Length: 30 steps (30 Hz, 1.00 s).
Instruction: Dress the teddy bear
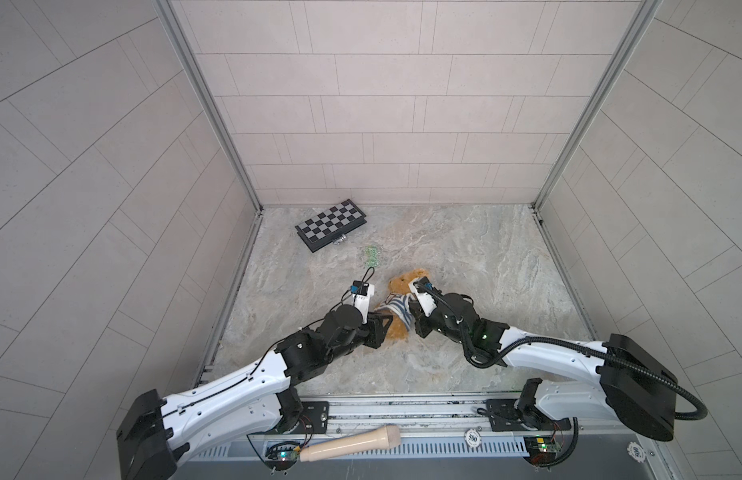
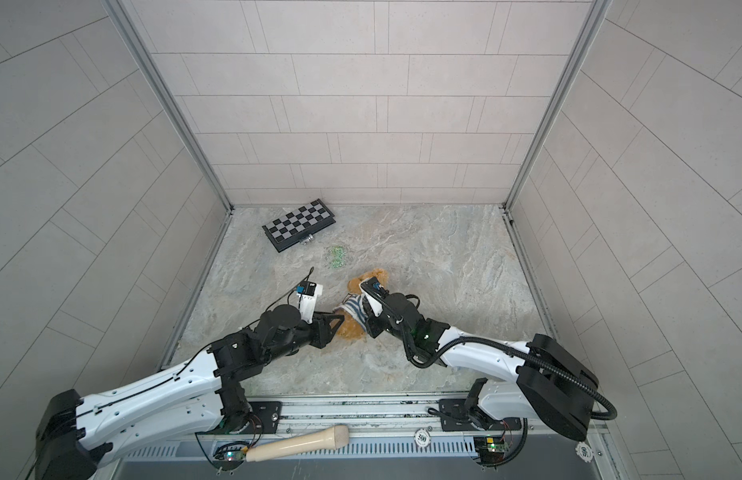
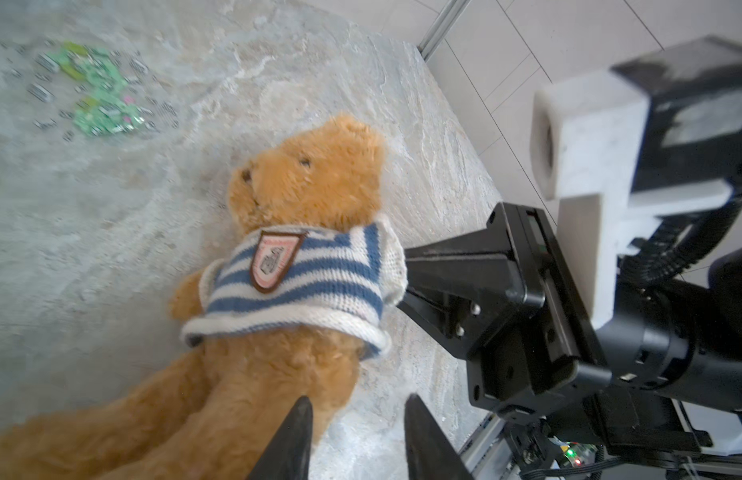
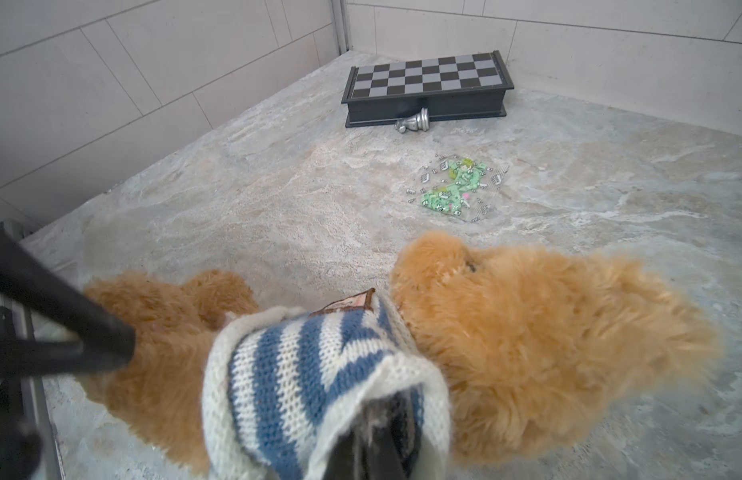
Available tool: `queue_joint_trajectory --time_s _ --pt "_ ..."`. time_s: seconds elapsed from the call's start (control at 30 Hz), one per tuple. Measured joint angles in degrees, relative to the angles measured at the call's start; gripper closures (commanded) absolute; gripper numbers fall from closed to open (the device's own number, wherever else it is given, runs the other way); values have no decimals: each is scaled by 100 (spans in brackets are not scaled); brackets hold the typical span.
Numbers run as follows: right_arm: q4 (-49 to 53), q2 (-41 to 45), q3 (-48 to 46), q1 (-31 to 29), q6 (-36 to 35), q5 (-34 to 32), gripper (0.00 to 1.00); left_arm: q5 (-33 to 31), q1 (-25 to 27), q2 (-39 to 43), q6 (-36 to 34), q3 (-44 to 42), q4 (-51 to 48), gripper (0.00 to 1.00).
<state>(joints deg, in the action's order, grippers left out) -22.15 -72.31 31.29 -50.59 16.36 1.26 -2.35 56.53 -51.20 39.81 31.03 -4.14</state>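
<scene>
In both top views the teddy bear point(image 1: 404, 283) point(image 2: 371, 277) lies face up near the middle of the stone-patterned bench point(image 1: 465, 257), head toward the back wall. A blue-and-white striped sweater point(image 1: 396, 312) sits round its chest. The left end effector point(image 1: 388, 323) is at the bear's lower body, and the right end effector point(image 1: 411, 315) meets the sweater from the other side. A folded chessboard point(image 1: 331, 224) lies near the back left corner. On the front rail lie a wooden handle point(image 1: 348, 444) and a poker chip point(image 1: 472, 436) printed "500".

In the left wrist view the left end effector point(image 3: 357, 440) has its tips apart, one over the bear's leg, gripping nothing. The sweater carries a shield-shaped badge point(image 3: 275, 259) whose lettering is too blurred to read. A clear bag point(image 3: 90, 91) of small green pieces lies beyond the head.

In the right wrist view the right end effector point(image 4: 373, 451) reaches with closed fingers inside the sweater's sleeve opening. A silver chess piece point(image 4: 413, 123) lies tipped against the chessboard.
</scene>
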Motion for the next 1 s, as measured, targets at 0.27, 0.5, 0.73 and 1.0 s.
queue_joint_trajectory --time_s 0.27,0.5,0.73,1.0 --pt "-83 0 28 -140 72 -70 100 -136 201 -822 256 216 442 69" --pt "-125 0 26 -278 96 -157 100 -494 212 -1209 354 415 463 76" --pt "-199 0 17 -345 107 -197 100 -951 212 -1250 413 446 238 79" --pt "-343 2 13 -439 87 -173 100 -1233 192 -1261 428 450 33 81"
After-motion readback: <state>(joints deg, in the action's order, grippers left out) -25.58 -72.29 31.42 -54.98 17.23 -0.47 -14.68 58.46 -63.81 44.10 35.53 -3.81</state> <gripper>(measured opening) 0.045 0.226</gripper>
